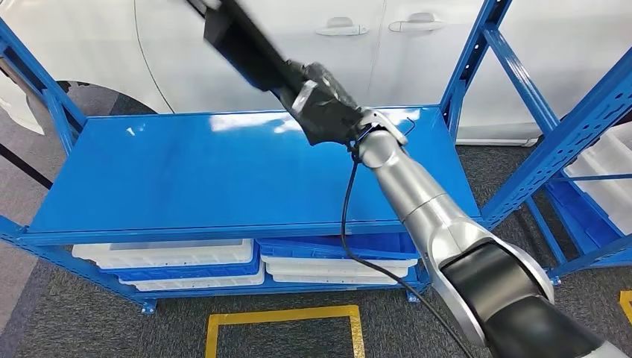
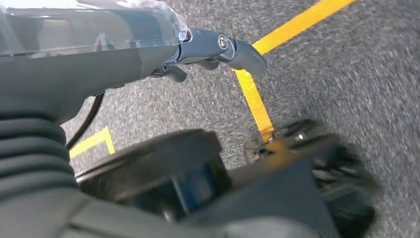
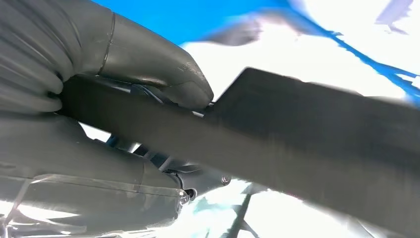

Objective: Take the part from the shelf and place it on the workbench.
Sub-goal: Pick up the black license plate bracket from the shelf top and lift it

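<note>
Above the blue shelf, right hand fingers clasp the black part.

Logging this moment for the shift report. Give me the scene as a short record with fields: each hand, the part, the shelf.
right hand: grips the long black part, raised above the shelf top
part: slanted, not touching the blue shelf
left hand: hangs over grey carpet with yellow tape lines, holding nothing
under the shelf top: white and blue trays
behind the shelf: a white car
</note>
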